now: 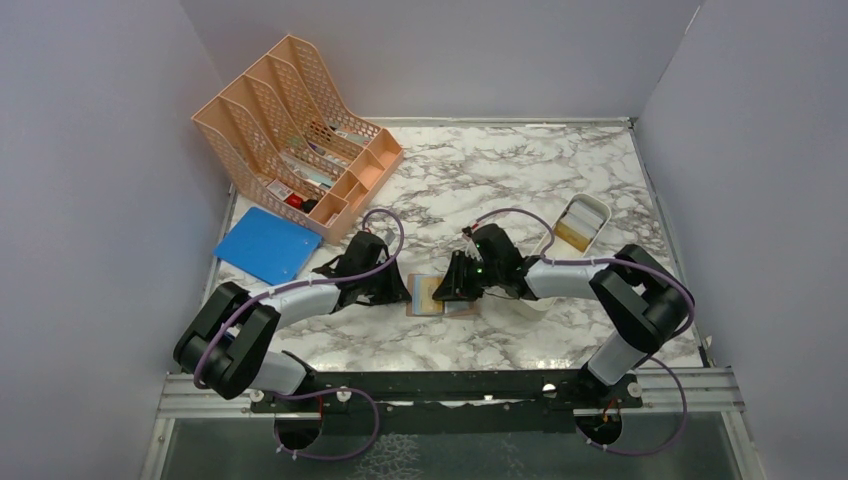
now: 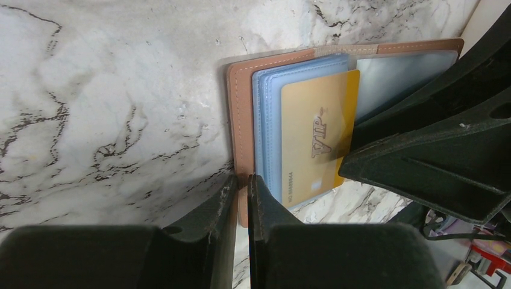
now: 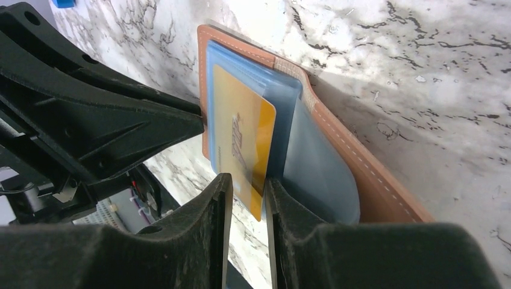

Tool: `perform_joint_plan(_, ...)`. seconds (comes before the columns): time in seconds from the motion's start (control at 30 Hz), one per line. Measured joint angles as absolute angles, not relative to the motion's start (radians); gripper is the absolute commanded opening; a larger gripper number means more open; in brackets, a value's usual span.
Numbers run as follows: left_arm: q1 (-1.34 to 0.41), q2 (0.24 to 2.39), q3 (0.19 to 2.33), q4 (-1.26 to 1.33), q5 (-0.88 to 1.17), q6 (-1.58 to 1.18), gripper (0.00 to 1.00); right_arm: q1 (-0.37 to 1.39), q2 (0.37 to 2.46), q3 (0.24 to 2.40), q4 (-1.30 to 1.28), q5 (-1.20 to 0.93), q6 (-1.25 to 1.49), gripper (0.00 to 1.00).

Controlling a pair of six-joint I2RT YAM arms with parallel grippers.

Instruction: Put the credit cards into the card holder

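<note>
The card holder (image 1: 425, 296) lies open on the marble table, tan leather outside with blue slots (image 2: 241, 114) (image 3: 367, 180). A gold credit card (image 2: 316, 138) (image 3: 244, 135) sits partly in a blue slot, its lower end close to the holder's edge. My left gripper (image 1: 395, 290) (image 2: 241, 180) is shut on the holder's tan edge. My right gripper (image 1: 452, 290) (image 3: 248, 180) straddles the card's free corner. Its jaws stand a little apart, with a gap beside the card.
A peach mesh file organiser (image 1: 290, 130) stands at the back left, with a blue folder (image 1: 265, 245) flat in front of it. A white oblong tray (image 1: 585, 215) with something yellowish inside sits behind the right arm. Grey walls close in three sides.
</note>
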State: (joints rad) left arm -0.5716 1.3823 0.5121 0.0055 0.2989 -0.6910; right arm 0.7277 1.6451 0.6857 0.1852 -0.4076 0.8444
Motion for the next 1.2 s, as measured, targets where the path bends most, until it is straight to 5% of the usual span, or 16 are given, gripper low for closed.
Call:
perform_joint_plan(0.9, -0.572, 1.382, 0.513, 0.004, 0.300, -0.696, 0.16, 0.741, 1.649, 0.686, 0.184, -0.393, 0.841, 0.28)
perform_joint_plan(1.2, -0.572, 1.359, 0.526, -0.023, 0.300, -0.698, 0.23, 0.741, 1.639, 0.691, 0.155, -0.392, 0.825, 0.31)
